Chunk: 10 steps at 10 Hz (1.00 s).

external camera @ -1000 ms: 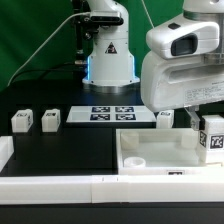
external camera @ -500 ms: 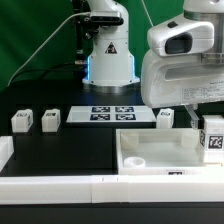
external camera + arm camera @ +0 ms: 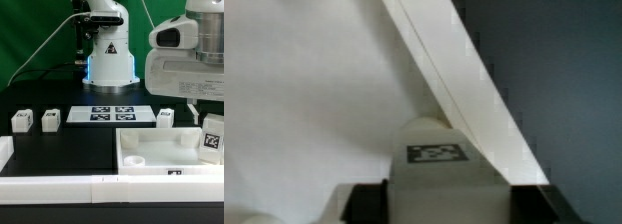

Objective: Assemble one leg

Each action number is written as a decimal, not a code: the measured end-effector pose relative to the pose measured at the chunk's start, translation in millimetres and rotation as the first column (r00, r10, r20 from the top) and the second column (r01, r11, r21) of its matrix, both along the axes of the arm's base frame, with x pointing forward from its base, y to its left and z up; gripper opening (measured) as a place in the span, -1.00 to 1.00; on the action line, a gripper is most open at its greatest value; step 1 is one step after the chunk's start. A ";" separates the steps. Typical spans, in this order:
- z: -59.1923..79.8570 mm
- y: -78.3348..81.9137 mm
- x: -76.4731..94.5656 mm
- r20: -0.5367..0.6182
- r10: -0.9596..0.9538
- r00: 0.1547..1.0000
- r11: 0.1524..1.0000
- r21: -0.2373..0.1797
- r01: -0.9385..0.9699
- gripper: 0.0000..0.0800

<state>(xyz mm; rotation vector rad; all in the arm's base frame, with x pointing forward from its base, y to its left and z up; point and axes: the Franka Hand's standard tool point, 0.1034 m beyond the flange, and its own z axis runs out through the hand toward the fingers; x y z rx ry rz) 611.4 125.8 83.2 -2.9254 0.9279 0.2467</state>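
My gripper [image 3: 207, 126] is shut on a leg [image 3: 212, 140], a small white square post with a black-and-white tag, held over the right end of the large white panel [image 3: 160, 150]. In the wrist view the leg [image 3: 441, 170] sits between my two black fingers [image 3: 370, 200], pointing down at the panel's face [image 3: 313, 90] close to its raised rim [image 3: 446, 70]. I cannot tell if the leg touches the panel. Three more legs stand on the black table: two at the exterior view's left [image 3: 22, 121] [image 3: 51, 119] and one [image 3: 166, 117] behind the panel.
The marker board [image 3: 112, 113] lies in front of the robot base [image 3: 108, 60]. A long white rail [image 3: 60, 185] runs along the table's front, with a white block [image 3: 5, 150] at the exterior view's left. Black table [image 3: 562, 80] shows beyond the panel's rim.
My gripper has stayed in about the same place with the leg in it; the leg still sits near the frame's edge. The other legs and the panel have not moved.
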 end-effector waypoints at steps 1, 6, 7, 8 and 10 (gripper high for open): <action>0.1 0.6 0.0 -0.008 -0.079 0.997 0.997 -0.008 0.079 -0.25; -0.1 5.5 -0.7 -0.043 -0.482 0.875 0.875 -0.065 0.479 -0.26; 0.0 6.4 -0.4 -0.045 -0.561 0.826 0.827 -0.080 0.557 -0.26; 0.1 7.0 -0.1 -0.046 -0.594 0.803 0.803 -0.086 0.589 -0.26; 0.1 6.8 -0.2 -0.045 -0.587 0.808 0.808 -0.085 0.583 -0.24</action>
